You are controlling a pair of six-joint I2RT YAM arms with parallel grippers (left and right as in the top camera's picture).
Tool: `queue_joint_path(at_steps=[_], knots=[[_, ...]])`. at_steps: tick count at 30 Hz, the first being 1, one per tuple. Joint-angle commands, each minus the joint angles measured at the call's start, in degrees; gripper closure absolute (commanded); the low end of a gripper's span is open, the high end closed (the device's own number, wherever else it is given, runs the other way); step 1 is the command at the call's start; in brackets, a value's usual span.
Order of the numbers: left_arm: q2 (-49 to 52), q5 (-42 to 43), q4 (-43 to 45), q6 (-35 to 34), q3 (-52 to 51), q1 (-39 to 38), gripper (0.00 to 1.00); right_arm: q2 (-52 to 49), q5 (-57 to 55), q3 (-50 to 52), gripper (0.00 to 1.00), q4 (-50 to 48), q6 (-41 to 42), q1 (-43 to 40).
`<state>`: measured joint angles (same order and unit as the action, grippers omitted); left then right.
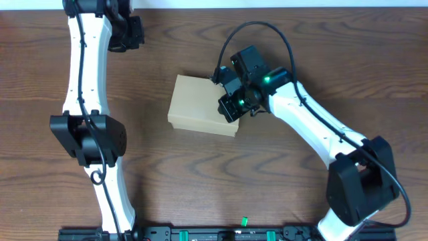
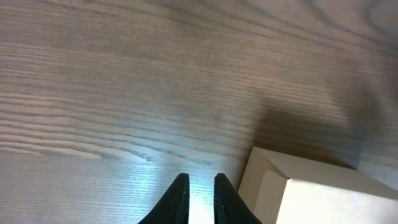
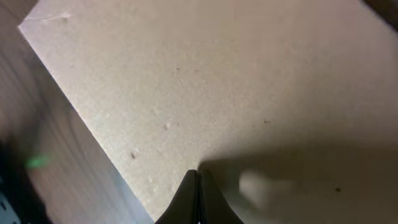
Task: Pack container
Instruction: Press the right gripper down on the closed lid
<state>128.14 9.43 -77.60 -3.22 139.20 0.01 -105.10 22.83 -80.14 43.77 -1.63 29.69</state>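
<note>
Box [image 1: 200,106] sits mid-surface with the lid down flat, slightly skewed. Its long axis runs roughly left-right, right end a bit nearer. No loose items visible on the surface [image 1: 301,40], so I'd read packing as being at the lid-closing stage. Right jaws [image 3: 198,198] are pressed together, pinching nothing, tip pointed down at the lid [image 3: 249,81] close to the box's right edge, so the box is directly under them. Touching or just above, can't tell: the shadow sits right at the tip. Left jaws [image 2: 200,186] show a narrow slit with nothing in it, over bare surface at far left. The box corner lies off to their right and nearer, not touching. Right arm is clearly the nearer one. Key relation: closed right tip over the lid's right margin, box edge just beside it. Any press or seating move looks like the right arm's job. An off-centre push near that edge could tip the box or skate it left, and the left jaws aren't on it to brace.
</note>
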Motion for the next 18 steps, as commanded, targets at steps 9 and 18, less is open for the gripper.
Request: queue_joint_path(at_steps=[9, 18], knots=[[-1.5, -0.9, -1.5, -1.5, 4.8, 0.5, 0.77, -1.1, -6.6, 7.7, 0.99, -3.7, 3.3, 3.3], [-2.5, -1.4, -3.0, -1.5, 5.4, 0.5, 0.36, 0.1, -7.6, 6.3, 0.99, -3.5, 3.5, 3.3]])
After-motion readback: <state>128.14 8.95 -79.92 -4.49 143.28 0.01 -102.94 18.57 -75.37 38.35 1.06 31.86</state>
